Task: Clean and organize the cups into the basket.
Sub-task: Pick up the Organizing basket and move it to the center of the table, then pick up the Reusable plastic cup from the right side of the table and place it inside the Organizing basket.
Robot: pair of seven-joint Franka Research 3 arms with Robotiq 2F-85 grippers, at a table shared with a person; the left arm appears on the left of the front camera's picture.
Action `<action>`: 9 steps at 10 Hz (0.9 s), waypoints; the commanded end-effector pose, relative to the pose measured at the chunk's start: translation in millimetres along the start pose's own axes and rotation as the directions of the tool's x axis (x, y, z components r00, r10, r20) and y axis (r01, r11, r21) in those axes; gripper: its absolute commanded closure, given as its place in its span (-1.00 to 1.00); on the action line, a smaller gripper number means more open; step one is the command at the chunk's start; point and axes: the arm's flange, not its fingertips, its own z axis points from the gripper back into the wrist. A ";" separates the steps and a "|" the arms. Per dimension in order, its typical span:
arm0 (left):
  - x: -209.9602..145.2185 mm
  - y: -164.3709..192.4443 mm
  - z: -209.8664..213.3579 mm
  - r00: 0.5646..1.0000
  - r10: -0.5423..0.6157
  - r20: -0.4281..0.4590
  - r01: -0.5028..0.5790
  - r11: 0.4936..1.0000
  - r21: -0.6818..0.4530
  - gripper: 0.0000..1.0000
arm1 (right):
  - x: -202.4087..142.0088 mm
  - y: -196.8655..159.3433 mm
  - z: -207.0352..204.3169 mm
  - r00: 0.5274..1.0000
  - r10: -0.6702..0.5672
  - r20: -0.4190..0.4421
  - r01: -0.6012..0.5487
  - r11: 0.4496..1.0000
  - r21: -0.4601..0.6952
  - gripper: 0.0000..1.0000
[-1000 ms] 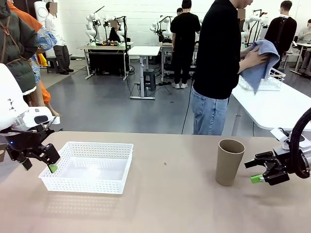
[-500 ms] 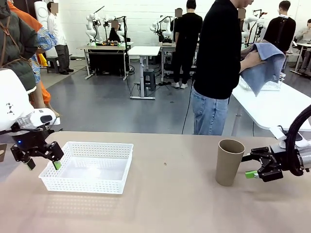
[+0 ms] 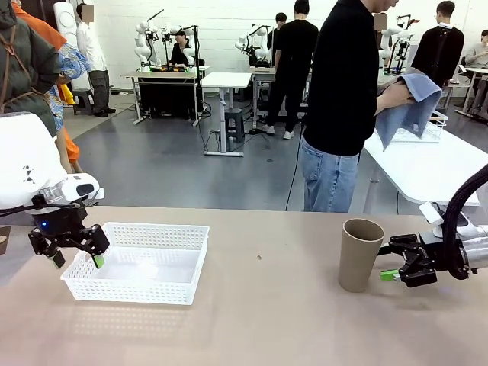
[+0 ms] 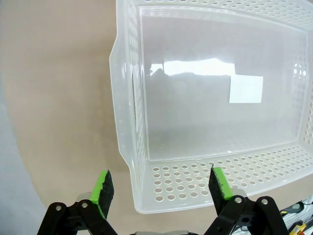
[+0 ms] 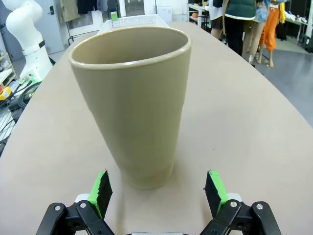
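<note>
A tan-brown cup (image 3: pixel 360 254) stands upright on the table at the right, its mouth up. My right gripper (image 3: pixel 386 261) is open just to its right, fingertips near the cup's lower half. Seen from the right wrist, the cup (image 5: pixel 132 103) stands just ahead of the open gripper (image 5: pixel 158 190), not between the pads. The white lattice basket (image 3: pixel 177 238) sits at the left with nothing in it. My left gripper (image 3: pixel 76 261) hangs open over its left end. From the left wrist, the gripper (image 4: pixel 160 186) straddles the basket's (image 4: pixel 128 127) near corner.
A person in black stands beyond the table's far edge, hands wrapped in a blue cloth (image 3: pixel 412 103). A white side table (image 3: pixel 427 171) at the back right carries a wire basket (image 3: pixel 428 130). Bare tabletop lies between the basket and the cup.
The left gripper has moved right, onto the basket's left end. The right gripper has slid left, closer to the cup. The person has shifted the cloth.
</note>
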 end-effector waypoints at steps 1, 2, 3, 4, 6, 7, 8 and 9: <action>5.8 -1.6 -4.7 1.000 0.010 0.009 -0.011 0.999 0.035 -1.00 | -3.3 -9.0 -12.7 0.999 0.022 0.042 -0.022 1.000 -0.015 -1.00; 6.4 -1.5 -5.5 1.000 0.014 0.009 -0.015 0.999 0.036 -1.00 | -4.5 -9.3 -18.6 0.999 0.022 0.044 -0.022 1.000 -0.007 -1.00; 7.6 -2.6 -5.5 1.000 0.016 0.007 -0.016 0.999 0.038 -1.00 | -4.0 -9.5 -24.0 0.999 0.022 0.046 -0.022 1.000 0.003 -1.00; 8.6 -2.8 -6.6 1.000 0.020 0.004 -0.020 0.999 0.039 -1.00 | -2.9 -8.7 -29.1 0.999 0.021 0.046 -0.022 1.000 0.019 -1.00; 12.3 -1.9 -9.2 1.000 0.029 -0.008 -0.028 0.999 0.044 -1.00 | 1.0 -7.4 -35.2 0.998 0.021 0.051 -0.023 0.999 0.036 -1.00; 14.2 -1.3 -10.5 0.999 0.036 -0.011 -0.035 0.998 0.044 -1.00 | 1.6 -6.5 -39.6 0.998 0.019 0.057 -0.022 0.999 0.048 -1.00; 17.2 0.1 -12.3 0.999 0.042 -0.017 -0.042 0.998 0.047 -1.00 | 4.5 -5.0 -44.6 0.998 0.020 0.064 -0.024 0.998 0.062 -1.00; 19.3 0.8 -14.5 0.999 0.047 -0.024 -0.046 0.998 0.051 -1.00 | 6.8 -4.1 -49.9 0.997 0.019 0.071 -0.024 0.997 0.078 -1.00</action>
